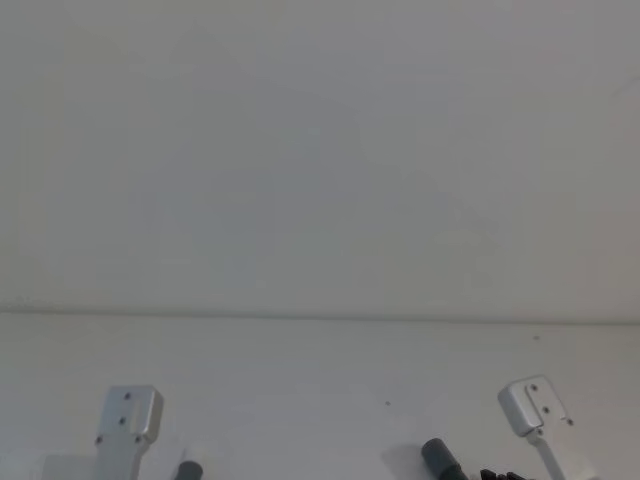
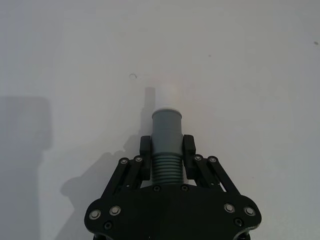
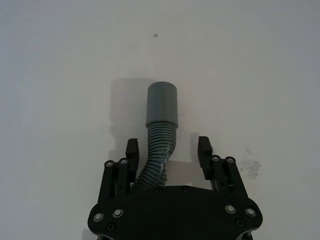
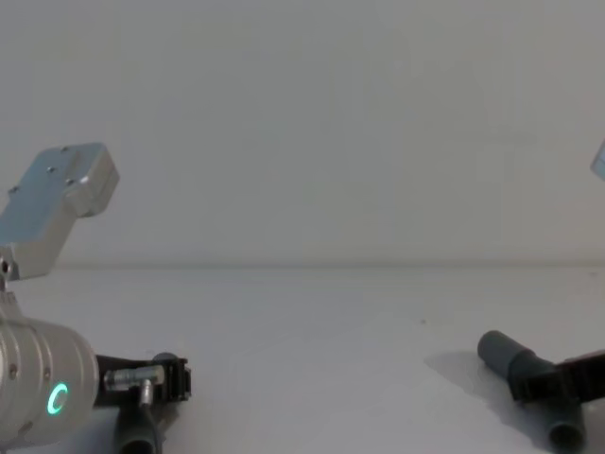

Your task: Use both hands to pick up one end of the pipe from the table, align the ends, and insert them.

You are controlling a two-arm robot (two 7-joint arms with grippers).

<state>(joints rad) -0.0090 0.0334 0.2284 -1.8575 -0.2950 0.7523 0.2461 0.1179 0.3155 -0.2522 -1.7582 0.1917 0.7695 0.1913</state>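
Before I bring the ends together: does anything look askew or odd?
One thing. The right claw is open around the right hose, not gripping it. The hose's ribbed part kinks sideways and runs beside one finger instead of sitting centred. The left claw is shut on the left hose, which points straight out, grey tip forward.

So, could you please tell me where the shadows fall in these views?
Left wrist view: the left gripper, shut on the grey-tipped hose piece, throws a soft dark shadow on the table beside it. Right wrist view: a pale shadow lies beside the plain hose piece, between the fingers of the open right gripper. Chest view: a faint shadow on that piece's left.
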